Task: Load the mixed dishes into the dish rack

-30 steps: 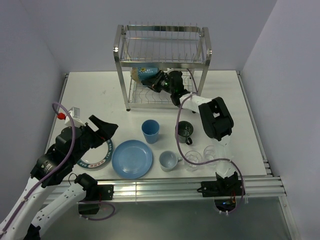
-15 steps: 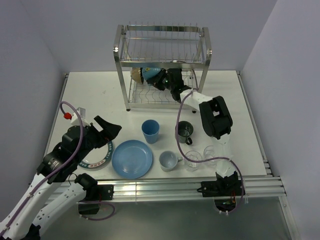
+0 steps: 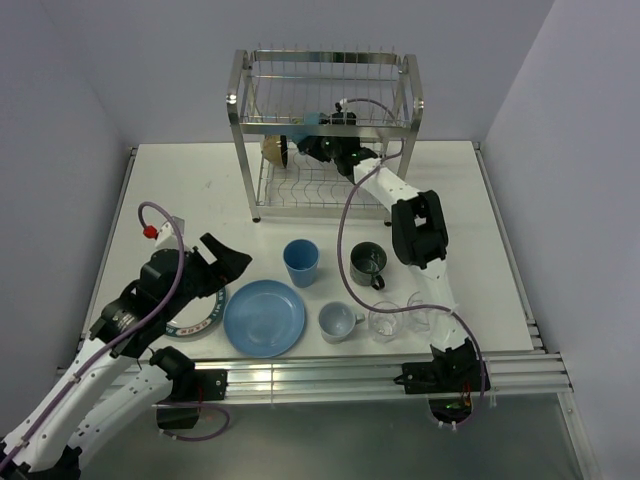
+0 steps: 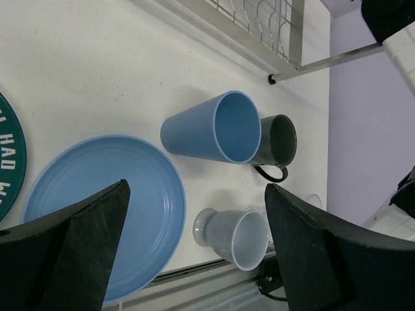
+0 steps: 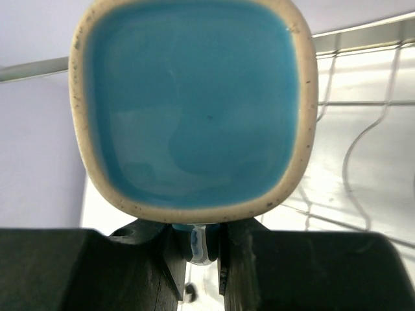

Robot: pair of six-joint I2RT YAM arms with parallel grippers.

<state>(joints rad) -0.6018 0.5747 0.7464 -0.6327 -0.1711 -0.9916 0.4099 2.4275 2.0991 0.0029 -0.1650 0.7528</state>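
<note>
My right gripper (image 3: 312, 148) (image 5: 198, 254) reaches into the lower tier of the dish rack (image 3: 240, 140) and is shut on the handle of the cream cup (image 3: 277, 150) (image 5: 194, 110), whose blue inside faces the wrist camera. On the table stand the blue tumbler (image 3: 300, 262) (image 4: 207, 129), dark mug (image 3: 368, 264) (image 4: 279, 141), pale blue mug (image 3: 338, 322) (image 4: 237, 236), two clear glasses (image 3: 386, 320) and the blue plate (image 3: 264, 318) (image 4: 110, 207). My left gripper (image 3: 225, 262) (image 4: 196, 186) hangs open between the blue plate and the white patterned-rim plate (image 3: 195, 318), holding nothing.
The rack's upper tier (image 3: 325, 75) stands just above the right wrist, and its wire floor (image 5: 363, 129) lies behind the cup. The aluminium rail (image 3: 330, 372) runs along the table's near edge, close to the dishes.
The right gripper has carried the cream cup toward the back inside the rack's lower tier. The left arm has shifted right, toward the blue plate, still open.
</note>
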